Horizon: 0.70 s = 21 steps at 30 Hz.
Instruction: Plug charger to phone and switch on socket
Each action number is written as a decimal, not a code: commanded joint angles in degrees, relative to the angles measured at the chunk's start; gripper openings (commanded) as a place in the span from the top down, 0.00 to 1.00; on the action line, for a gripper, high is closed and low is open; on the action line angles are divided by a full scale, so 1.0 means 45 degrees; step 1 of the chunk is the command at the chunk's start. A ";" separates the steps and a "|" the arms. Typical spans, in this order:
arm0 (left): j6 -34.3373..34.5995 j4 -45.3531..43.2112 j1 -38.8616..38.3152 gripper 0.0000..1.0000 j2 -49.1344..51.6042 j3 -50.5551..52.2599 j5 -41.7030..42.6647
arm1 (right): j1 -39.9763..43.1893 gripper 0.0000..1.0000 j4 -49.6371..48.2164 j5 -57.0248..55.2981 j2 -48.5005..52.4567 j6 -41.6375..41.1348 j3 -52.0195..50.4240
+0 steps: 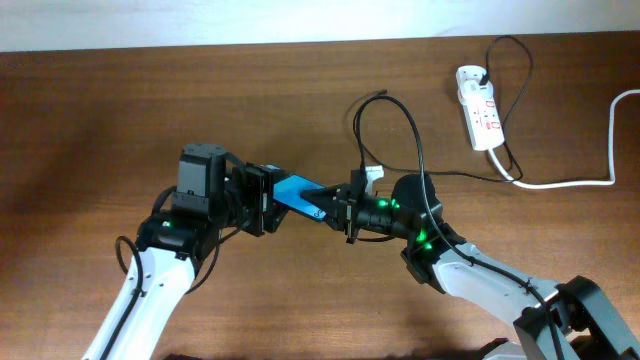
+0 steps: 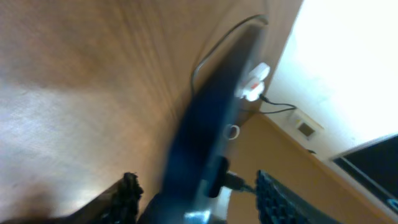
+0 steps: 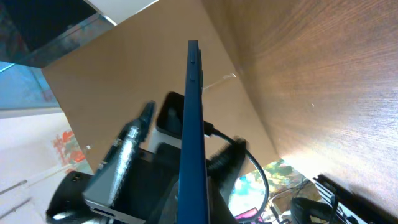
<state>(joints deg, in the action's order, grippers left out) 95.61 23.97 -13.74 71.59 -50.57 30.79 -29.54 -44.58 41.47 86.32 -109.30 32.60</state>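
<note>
The phone (image 1: 300,192) is up off the wooden table (image 1: 100,120), near the middle of it, slung between the two arms with its blue back facing up and slightly tilted. The right gripper (image 1: 338,208) is pinched tight on the phone's right end. From its wrist camera the phone (image 3: 191,124) runs straight up the view, edge-on and sharp. The left gripper (image 1: 268,200) is at the other end. Its wrist view is blurred, but its two dark fingers (image 2: 127,193) stand either side of the phone (image 2: 205,124) with gaps showing, so the jaws look part-open around it rather than clamped. The small black plug (image 3: 214,132) that shows by the phone's edge is on the right wrist camera's cable. The charger's cable, thin and black, lies on the table behind the right arm. Well apart, at the table's far right, lies the socket (image 1: 480,105), white with red switches. A thick white lead (image 1: 580,182) trails off its near end toward the right edge.
</note>
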 commanded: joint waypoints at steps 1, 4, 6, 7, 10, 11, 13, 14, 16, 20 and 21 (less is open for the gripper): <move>0.0277 -0.0646 -0.0024 0.52 0.0068 0.0063 -0.0437 | 0.0068 0.96 -0.0189 0.0583 -0.0160 -0.0806 0.0107; 0.0277 -0.0656 -0.0024 0.62 0.0068 0.0063 -0.0641 | 0.0068 0.96 -0.0199 0.0699 -0.0160 -0.2108 0.0107; 0.0277 -0.0661 -0.0058 0.65 0.0068 0.0063 -0.0933 | 0.0068 0.96 -0.0389 0.0690 -0.0160 -0.2263 0.0107; 0.0277 -0.0665 -0.0058 0.67 0.0068 0.0063 -0.0967 | 0.0068 0.96 -0.0636 0.0690 -0.0160 -0.2263 0.0107; 0.0272 -0.1234 -0.0189 0.69 0.0068 0.0063 -0.1297 | 0.0058 0.96 -0.0627 0.0641 -0.0160 -0.2268 0.0107; 0.0272 -0.1413 -0.0262 0.69 0.0068 0.0063 -0.1467 | 0.0058 0.96 -0.0627 0.0641 -0.0160 -0.2268 0.0107; 0.0277 -0.1559 -0.0437 0.70 0.0068 0.0063 -0.1846 | 0.0058 0.96 -0.0627 0.0641 -0.0160 -0.2268 0.0107; 0.0277 -0.1559 -0.0481 0.73 0.0068 0.0063 -0.1855 | 0.0058 0.96 -0.0627 0.0636 -0.0160 -0.2263 0.0107; 0.0277 -0.1559 -0.0500 0.82 0.0078 0.0063 -0.1851 | 0.0058 0.96 -0.0622 0.0539 -0.0160 -0.2268 0.0107; 0.0272 -0.1559 -0.0500 0.89 0.0078 0.0063 -0.1836 | 0.0058 0.96 -0.0627 0.0301 -0.0160 -0.2263 0.0107; 0.0272 -0.1559 -0.0500 0.92 0.0078 0.0063 -0.1802 | 0.0058 0.96 -0.0622 0.0301 -0.0160 -0.2263 0.0107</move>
<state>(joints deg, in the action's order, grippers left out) 94.37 17.63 -16.03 71.70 -49.80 23.44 -28.69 -46.98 40.32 86.30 -119.94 32.80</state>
